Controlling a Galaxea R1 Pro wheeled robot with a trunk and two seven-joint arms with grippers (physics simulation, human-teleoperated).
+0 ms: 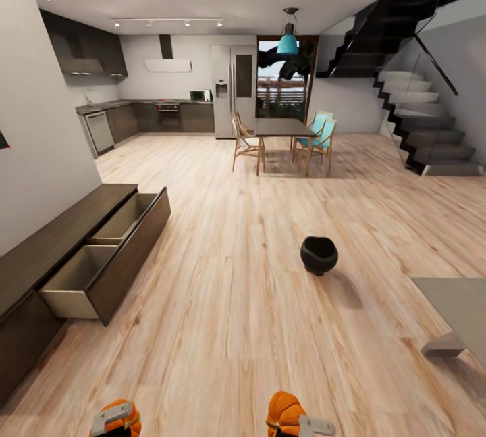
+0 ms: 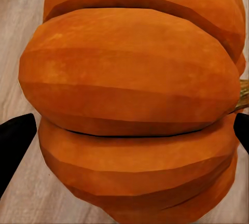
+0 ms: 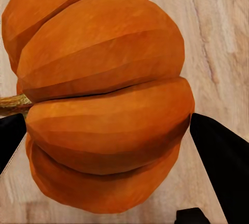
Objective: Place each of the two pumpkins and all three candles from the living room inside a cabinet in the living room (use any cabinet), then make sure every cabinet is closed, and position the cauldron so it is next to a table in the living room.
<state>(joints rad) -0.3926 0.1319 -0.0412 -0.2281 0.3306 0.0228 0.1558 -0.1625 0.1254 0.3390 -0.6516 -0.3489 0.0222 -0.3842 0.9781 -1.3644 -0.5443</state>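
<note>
1. While the head view takes in the whole open-plan room, both arms are cut off at its bottom edge, so you only get slivers of them: the left gripper [image 1: 111, 418] with an orange pumpkin [image 1: 128, 417] tucked against it, and the right gripper [image 1: 307, 427] with a second pumpkin [image 1: 283, 412].
2. Left wrist view: the left pumpkin [image 2: 129, 105] sits right up in the lens, with 1 black finger [image 2: 15, 141] touching each side. So that gripper is clamped on it. The stem is just a brown sliver at the frame's edge.
3. Right wrist view, same deal: the right pumpkin [image 3: 104, 99] is squeezed between 2 black fingers [image 3: 218, 156], and its stem pokes out at the edge, mostly cropped.
4. The cabinet [image 1: 61, 248] runs along the left wall, with 2 drawers pulled out, pale inside. I can't make out anything in them, but the near walls hide part of each floor.
5. The cauldron [image 1: 318, 254] sits on the wood floor [image 1: 236, 329] mid-room, well apart from the cabinet.
6. The table [image 1: 459, 309] is cropped by the right edge, only 1 corner and a foot visible. The cauldron is near it but not beside it.
7. Further back are a dining table with chairs [image 1: 283, 130], the kitchen [image 1: 155, 113] and a staircase [image 1: 418, 113].
</note>
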